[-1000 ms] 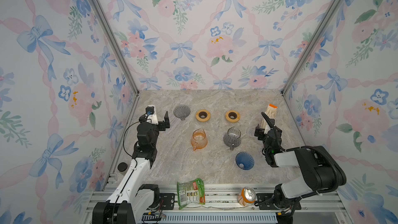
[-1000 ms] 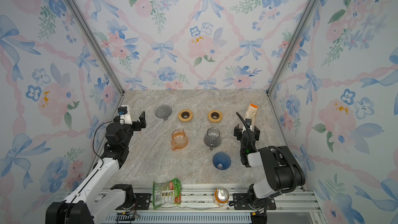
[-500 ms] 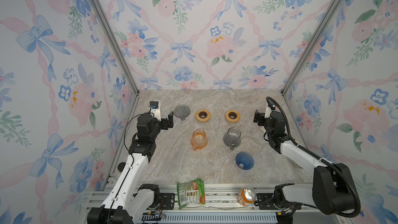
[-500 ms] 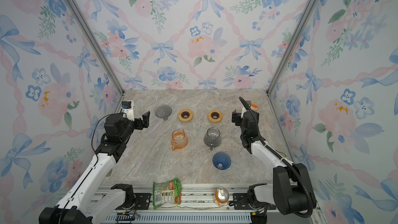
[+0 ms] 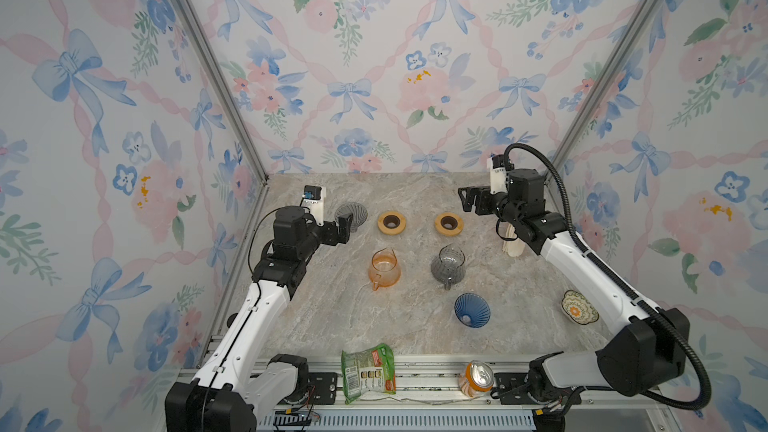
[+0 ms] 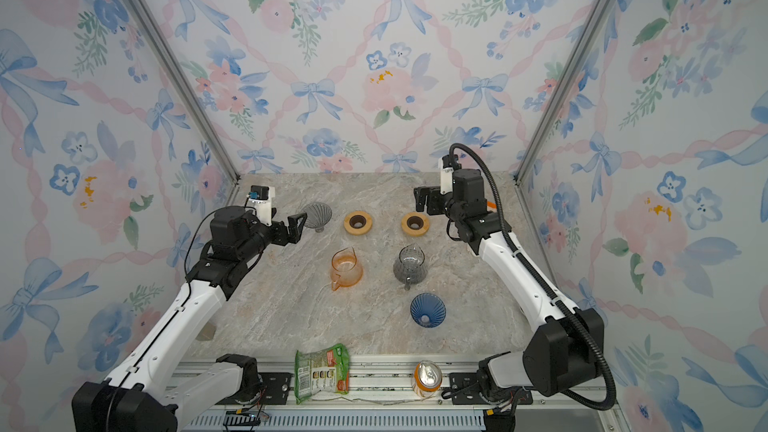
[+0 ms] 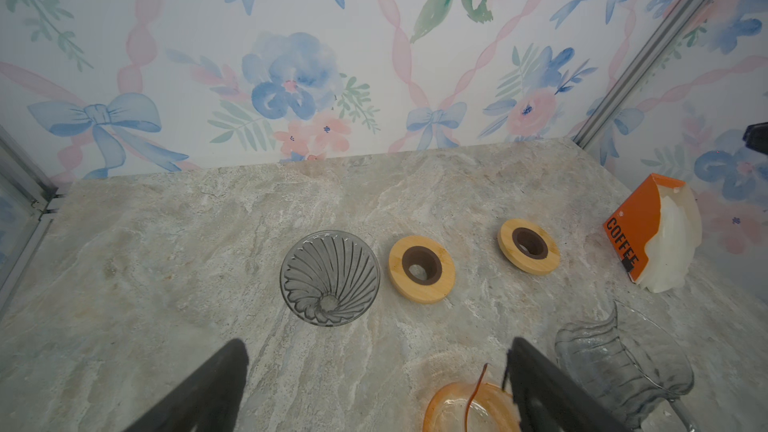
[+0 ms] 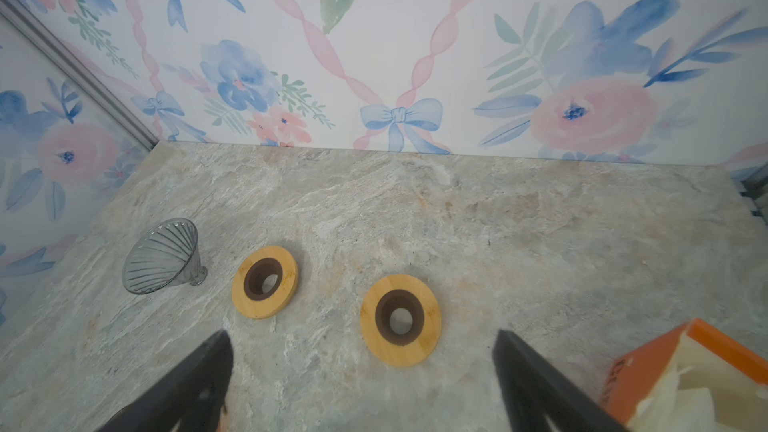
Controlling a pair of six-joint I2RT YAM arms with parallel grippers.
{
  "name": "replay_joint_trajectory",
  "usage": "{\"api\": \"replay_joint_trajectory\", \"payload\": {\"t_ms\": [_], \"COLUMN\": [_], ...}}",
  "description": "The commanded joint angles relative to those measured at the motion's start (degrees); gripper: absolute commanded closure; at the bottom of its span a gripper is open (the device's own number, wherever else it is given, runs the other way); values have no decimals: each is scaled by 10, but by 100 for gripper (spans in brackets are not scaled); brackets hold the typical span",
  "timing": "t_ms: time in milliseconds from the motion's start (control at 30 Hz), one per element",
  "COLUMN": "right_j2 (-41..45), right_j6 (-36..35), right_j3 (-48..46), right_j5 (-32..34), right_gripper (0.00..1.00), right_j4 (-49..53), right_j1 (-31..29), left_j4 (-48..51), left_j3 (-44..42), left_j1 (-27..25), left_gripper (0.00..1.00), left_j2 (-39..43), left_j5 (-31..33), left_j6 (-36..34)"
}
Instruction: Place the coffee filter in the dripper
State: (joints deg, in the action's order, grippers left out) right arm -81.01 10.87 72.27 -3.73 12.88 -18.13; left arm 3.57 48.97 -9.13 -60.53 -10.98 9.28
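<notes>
Both reaching further rearward, left arm (image 5: 257, 313), right arm (image 5: 582, 268), jaws apart

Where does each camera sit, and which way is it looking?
Top views: high in front, looking down on the table, both arms showing.
Left wrist: on the left arm, facing the back wall past the grey dripper; open jaws show.
Right wrist: on the right arm, facing likewise over the wooden rings; open jaws show.
Wrist views share dripper, rings, filter box.
</notes>
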Motion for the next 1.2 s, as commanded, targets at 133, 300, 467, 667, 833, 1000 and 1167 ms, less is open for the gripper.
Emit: {"api": "replay_joint_trajectory", "payload": {"t_ms": [133, 300, 467, 667, 833, 1000, 1167], "right_j2": [-50, -82, -115, -153, -174, -198, -230], "right_j6": [68, 84, 102, 118, 128, 138, 142], "right_j3": [49, 64, 74, 83, 91, 102, 125], "right_j5": [-61, -71, -80, -95, -108, -135, -138], "right_gripper": [7, 10, 14, 17, 20, 24, 27], "right_j4": [69, 76, 74, 76, 77, 70, 79], "right_j1": [-14, -31, -39, -39, -39, -45, -57], "left_j4": [24, 23, 24, 23, 23, 24, 27], "left_j3": [41, 60, 81, 127, 165, 199, 240], "left_j1": [-22, -44, -66, -92, -124, -134, -139], "left_gripper": [5, 9, 17, 28, 35, 50, 66], "left_j2": [-21, -43, -82, -149, -209, -269, -328], "left_j5": [-5, 0, 29, 19, 25, 16, 14], "left_j6": [37, 47, 67, 68, 60, 62, 58]}}
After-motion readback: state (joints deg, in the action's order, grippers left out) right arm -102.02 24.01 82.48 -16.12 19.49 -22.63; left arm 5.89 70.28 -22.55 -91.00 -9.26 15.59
